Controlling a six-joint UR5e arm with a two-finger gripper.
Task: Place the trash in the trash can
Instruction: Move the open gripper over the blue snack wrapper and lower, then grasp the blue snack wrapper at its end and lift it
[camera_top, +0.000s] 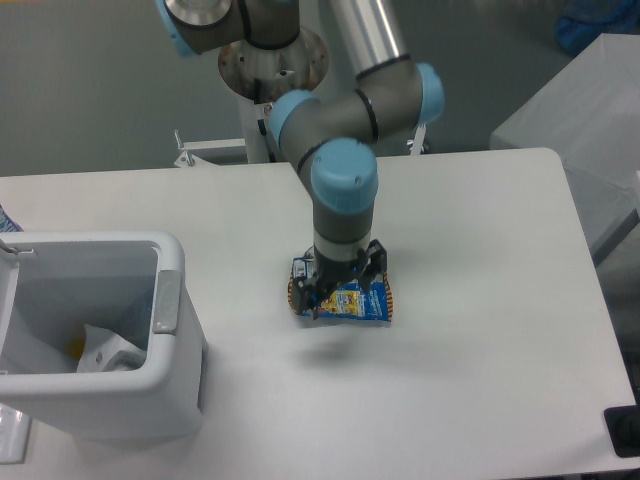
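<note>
The tool (343, 290) hovers above the snack packet (352, 302), fingers spread.
</note>
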